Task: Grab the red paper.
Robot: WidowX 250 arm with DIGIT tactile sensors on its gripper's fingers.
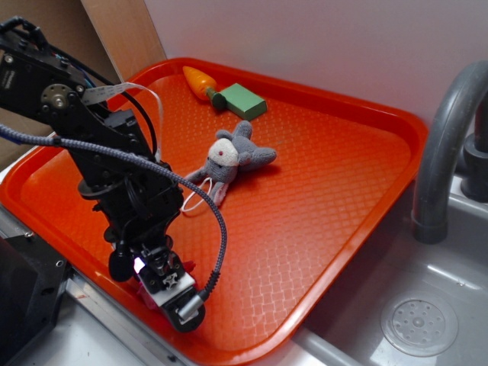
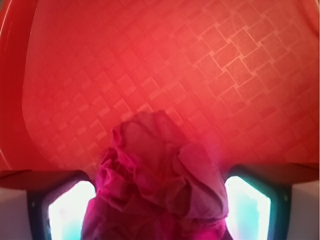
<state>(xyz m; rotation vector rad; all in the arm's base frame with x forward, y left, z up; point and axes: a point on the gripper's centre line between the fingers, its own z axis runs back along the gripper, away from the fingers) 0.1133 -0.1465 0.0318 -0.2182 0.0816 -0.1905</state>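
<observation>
The red paper (image 2: 157,175) is a crumpled crimson wad filling the gap between my two fingers in the wrist view. My gripper (image 2: 157,202) is shut on it, and both fingers (image 2: 67,210) press against its sides. In the exterior view my gripper (image 1: 158,280) points down at the near-left rim of the tray. Only small pink scraps of the red paper (image 1: 187,265) show beside the fingers there, and the rest is hidden by the gripper.
The orange-red tray (image 1: 328,206) holds a grey plush mouse (image 1: 232,158) at its middle. A green block (image 1: 244,100) and an orange carrot toy (image 1: 200,81) lie at the back. A grey sink (image 1: 427,305) with a faucet (image 1: 442,145) sits to the right.
</observation>
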